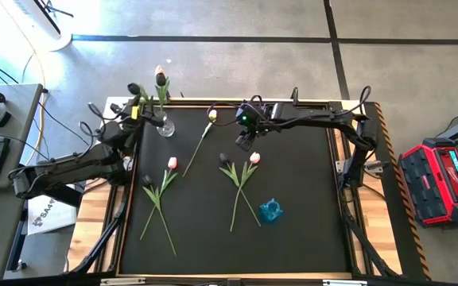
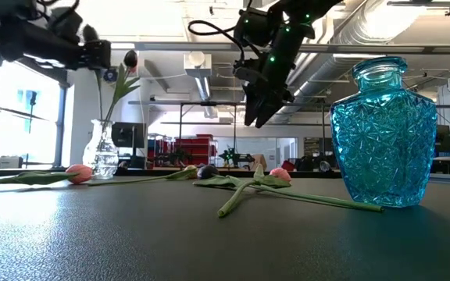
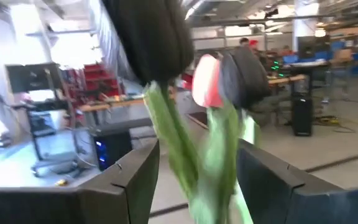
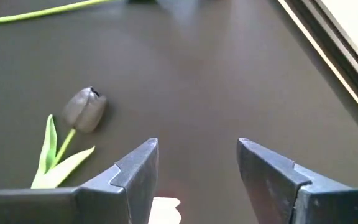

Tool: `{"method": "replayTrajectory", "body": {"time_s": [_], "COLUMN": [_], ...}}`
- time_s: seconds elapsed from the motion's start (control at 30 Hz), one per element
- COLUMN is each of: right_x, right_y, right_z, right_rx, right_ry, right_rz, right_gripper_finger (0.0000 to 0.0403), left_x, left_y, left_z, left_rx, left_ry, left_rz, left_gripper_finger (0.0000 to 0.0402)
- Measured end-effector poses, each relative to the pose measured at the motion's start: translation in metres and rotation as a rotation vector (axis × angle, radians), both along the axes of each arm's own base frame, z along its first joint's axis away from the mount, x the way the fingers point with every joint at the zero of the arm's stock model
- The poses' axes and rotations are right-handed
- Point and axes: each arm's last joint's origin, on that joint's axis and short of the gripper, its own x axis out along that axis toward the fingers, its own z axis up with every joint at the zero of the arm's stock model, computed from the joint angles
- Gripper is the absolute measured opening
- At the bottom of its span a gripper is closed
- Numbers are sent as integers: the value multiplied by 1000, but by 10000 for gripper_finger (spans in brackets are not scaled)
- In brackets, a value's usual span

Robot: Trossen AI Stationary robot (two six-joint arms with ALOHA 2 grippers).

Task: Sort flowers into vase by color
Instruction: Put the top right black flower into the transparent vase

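Fingers of the left end effector stand parted on either side of a dark tulip whose green stem runs between them without being pinched, so this looks like the release of a flower into the clear glass vase at the far left of the counter; a pink tulip and another dark head stand just behind it. To finish well, I would judge that the fingers should spread fully and the arm draw straight up and back, so no pad drags a leaf and tips the narrow vase. The right end effector hangs open above the mat near the far middle, over a dark-headed tulip lying flat with two leaves; it is wide enough for the thin stem, and a grasp partway along the stem rather than at the head should keep the flower from swinging. Still lying loose on the counter are a crossed pair at the left, a crossed pair near the middle and a single yellowish one beside the clear vase. A blue cut-glass vase stands near the front right, with no flowers in it. Black matting covers the counter inside a wooden rim. Beyond lie concrete floor, a red case, and a workshop with shelving, ducts and bright windows.
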Motion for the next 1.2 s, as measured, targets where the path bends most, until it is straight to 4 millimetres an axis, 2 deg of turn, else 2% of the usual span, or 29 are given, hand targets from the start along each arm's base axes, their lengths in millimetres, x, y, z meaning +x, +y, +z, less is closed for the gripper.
{"method": "replayTrajectory", "body": {"time_s": [0.13,0.27,0.37,0.53,0.73,1.0,1.1,1.2], "right_x": [2,11,23,43,58,61,60,60], "right_y": [0,0,-3,-7,-14,-15,-15,-15], "right_z": [1,6,9,-9,-31,-35,-35,-35], "right_rx": [16,67,55,80,118,130,141,141], "right_ry": [-25,-158,-286,-363,-343,-326,-325,-326], "right_rz": [11,27,41,137,145,137,123,120], "right_gripper_finger": [206,206,206,206,206,206,206,206], "left_x": [-8,-16,-18,-17,-20,-30,-28,-18], "left_y": [-9,-15,-20,-26,-31,-36,-36,-33], "left_z": [9,21,26,37,59,89,89,76], "left_rx": [18,-7,-9,24,59,81,53,6], "left_ry": [-2,-87,-114,-17,41,80,94,162], "left_rz": [85,189,177,131,120,153,161,135], "left_gripper_finger": [194,194,194,193,193,193,196,208]}}
